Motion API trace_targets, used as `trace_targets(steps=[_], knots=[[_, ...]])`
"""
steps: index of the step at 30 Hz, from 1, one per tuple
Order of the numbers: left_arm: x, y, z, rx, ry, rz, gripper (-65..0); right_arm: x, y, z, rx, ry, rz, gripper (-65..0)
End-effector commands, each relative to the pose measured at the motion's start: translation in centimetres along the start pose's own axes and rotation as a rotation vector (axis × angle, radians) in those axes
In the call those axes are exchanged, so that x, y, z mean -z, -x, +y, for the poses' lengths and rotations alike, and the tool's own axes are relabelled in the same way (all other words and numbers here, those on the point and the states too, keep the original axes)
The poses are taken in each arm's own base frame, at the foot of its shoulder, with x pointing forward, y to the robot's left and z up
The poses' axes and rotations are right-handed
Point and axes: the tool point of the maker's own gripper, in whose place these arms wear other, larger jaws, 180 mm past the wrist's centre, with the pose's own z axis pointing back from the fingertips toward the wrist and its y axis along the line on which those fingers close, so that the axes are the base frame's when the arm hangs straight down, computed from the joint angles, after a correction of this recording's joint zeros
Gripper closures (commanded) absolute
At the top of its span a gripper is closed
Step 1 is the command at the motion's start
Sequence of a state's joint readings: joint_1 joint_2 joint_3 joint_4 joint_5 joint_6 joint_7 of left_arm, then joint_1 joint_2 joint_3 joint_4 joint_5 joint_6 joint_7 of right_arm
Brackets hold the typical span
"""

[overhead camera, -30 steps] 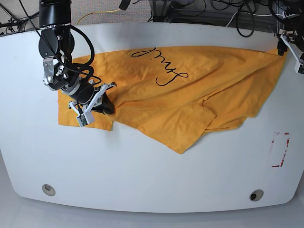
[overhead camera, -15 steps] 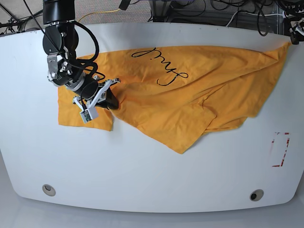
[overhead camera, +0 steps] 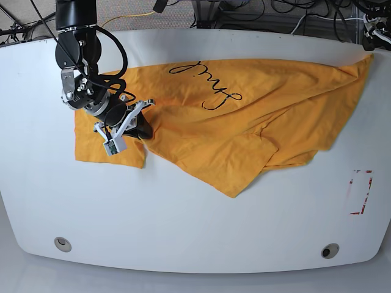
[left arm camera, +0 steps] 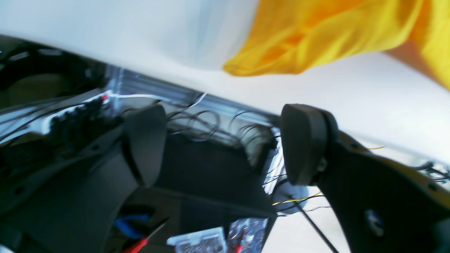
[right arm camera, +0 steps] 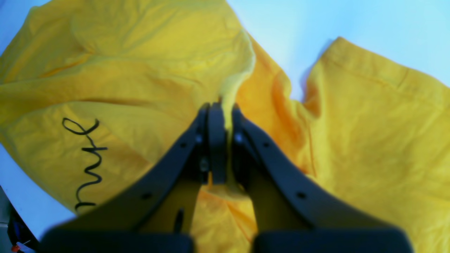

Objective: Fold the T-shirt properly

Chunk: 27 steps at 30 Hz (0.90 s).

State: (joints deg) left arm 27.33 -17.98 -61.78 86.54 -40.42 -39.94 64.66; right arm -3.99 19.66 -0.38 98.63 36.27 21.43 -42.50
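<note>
Nearest you on the white table [overhead camera: 195, 232], the T-shirt [overhead camera: 244, 116] lies spread and rumpled, a folded flap pointing toward the front edge, the black script [overhead camera: 208, 85] toward the far side, much as it lay half a second ago. Your right gripper [right arm camera: 220, 116] is clenched on a raised ridge of the shirt's fabric, having drawn back slightly from where it was a second ago. Farthest off, your left gripper [left arm camera: 225, 147] hangs released beyond the table's far corner, after pulling away from the shirt's corner there.
</note>
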Motion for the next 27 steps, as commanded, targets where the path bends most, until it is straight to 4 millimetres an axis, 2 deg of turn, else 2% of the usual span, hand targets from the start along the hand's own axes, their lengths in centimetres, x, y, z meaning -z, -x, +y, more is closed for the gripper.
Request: trace_targets(steps=[1, 8, 13, 18, 27], knots=[[-0.8, -1.8, 0.2, 0.015, 0.01, -0.056, -46.5, -0.4, -1.7, 0.1, -0.017, -0.009, -0.054, 0.0], [-0.8, -2.8, -0.9, -0.014, 0.069, -0.116, -46.5, -0.4, -1.7, 0.1, -0.017, -0.009, -0.054, 0.0], [-0.1, -2.3, -1.8, -0.05, 0.087, -0.127, -46.5, -0.4, -1.7, 0.1, -0.017, -0.009, -0.054, 0.0], [0.3, -2.3, -2.3, -0.004, 0.08, -0.097, -46.5, -0.3, -1.7, 0.1, -0.016, -0.009, -0.053, 0.0], [0.6, -2.2, -1.9, 0.017, 0.047, -0.074, -46.5, -0.4, -1.5, 0.1, -0.014, -0.009, -0.049, 0.0]])
